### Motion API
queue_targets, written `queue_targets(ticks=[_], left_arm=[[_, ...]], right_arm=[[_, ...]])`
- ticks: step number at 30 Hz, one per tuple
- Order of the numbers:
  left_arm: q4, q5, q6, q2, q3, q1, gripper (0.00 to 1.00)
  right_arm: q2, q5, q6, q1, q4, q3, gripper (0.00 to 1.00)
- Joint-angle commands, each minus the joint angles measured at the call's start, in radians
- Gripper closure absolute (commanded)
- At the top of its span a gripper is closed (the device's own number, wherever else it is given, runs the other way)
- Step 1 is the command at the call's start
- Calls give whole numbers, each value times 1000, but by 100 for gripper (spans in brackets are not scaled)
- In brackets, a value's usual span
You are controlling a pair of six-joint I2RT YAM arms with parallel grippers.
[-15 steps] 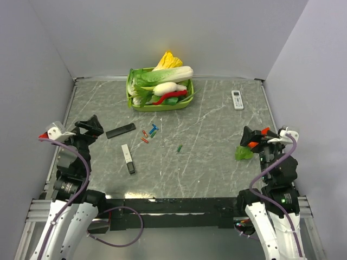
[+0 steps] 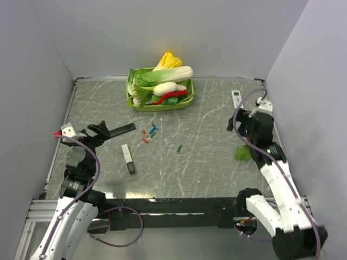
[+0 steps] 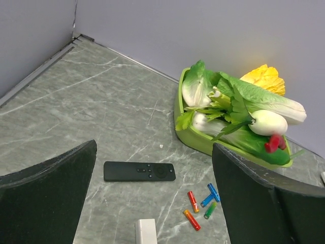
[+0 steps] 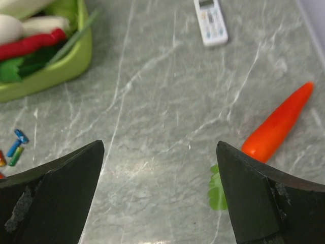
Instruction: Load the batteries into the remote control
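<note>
Wide open and empty, the left gripper [image 2: 102, 130] hangs just beside the black remote [image 2: 120, 130]. The right gripper [image 2: 234, 121] is spread wide too, holding nothing, close to the right wall by the white remote [image 4: 210, 23] and carrot [image 4: 277, 127]. The batteries [image 2: 150, 133] lie clustered just in front of the green tray [image 2: 157, 108]. 1 green battery [image 2: 179, 147] sits apart on open tabletop. A white-and-black bar [image 2: 128, 158] lies nearer the bases.

A green tray [image 2: 158, 106] sits at the far edge of the grey marble table [image 2: 206, 168]; it is heaped with leafy cabbage [image 2: 168, 74], a white radish [image 2: 165, 89] and a red chilli [image 2: 174, 97]; an orange carrot [image 4: 278, 125] lies well apart, toward the table's right side.
</note>
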State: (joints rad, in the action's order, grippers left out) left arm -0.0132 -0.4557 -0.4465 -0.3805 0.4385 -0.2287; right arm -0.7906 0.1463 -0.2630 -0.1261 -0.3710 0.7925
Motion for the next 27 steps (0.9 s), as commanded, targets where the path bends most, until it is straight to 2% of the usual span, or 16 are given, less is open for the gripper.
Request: queue_targets(ticks=[1, 4, 8, 12, 16, 23, 27], left_arm=[[97, 26, 51, 37, -14, -12, 1], [113, 46, 43, 49, -23, -26, 1], [121, 28, 51, 55, -24, -38, 1], [119, 26, 49, 52, -26, -40, 1], [104, 20, 49, 38, -21, -41, 1], [93, 12, 49, 2, -15, -43, 1], [87, 14, 46, -23, -11, -43, 1]], right_arm=[[-197, -75, -79, 69, -6, 96, 0], [-344, -140, -71, 121, -6, 174, 0], [-516, -142, -36, 198, 13, 255, 0], [-700, -206, 92, 233, 37, 358, 0], [-930, -269, 169, 269, 1, 529, 0], [-1153, -257, 238, 284, -37, 721, 2], [-1281, -251, 283, 286, -114, 861, 3]])
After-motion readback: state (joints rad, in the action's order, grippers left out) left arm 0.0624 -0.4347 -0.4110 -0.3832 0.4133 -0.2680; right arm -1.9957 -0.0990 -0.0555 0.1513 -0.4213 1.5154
